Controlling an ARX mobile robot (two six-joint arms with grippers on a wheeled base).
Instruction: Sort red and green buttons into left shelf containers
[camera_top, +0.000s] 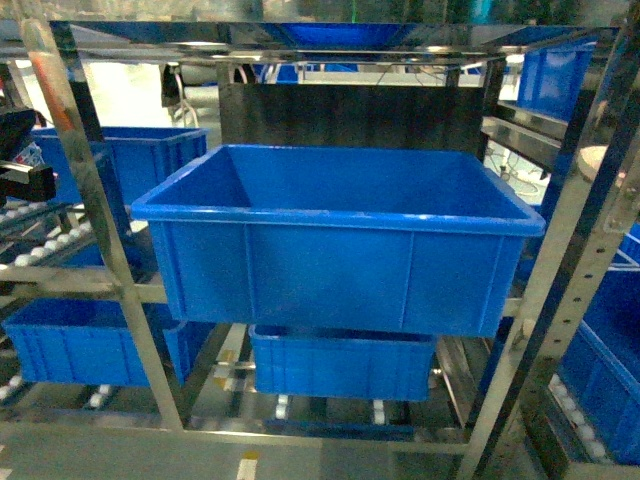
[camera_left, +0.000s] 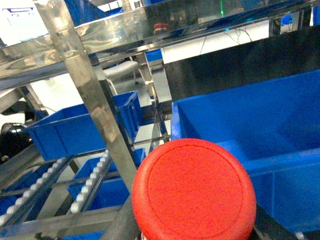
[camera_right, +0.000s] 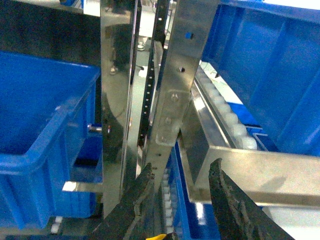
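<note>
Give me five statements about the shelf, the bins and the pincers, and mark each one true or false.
1. The big blue bin in the middle of the head view has buttons in it. False: what shows of its inside is bare.
2. A red button fills the bottom of the left wrist view. True.
3. The right pincer holds a green button. False: its fingers stand apart with nothing between them.
4. The shelf frame is shiny metal. True.
5. The smaller bin below the big one is red. False: it is blue.
</note>
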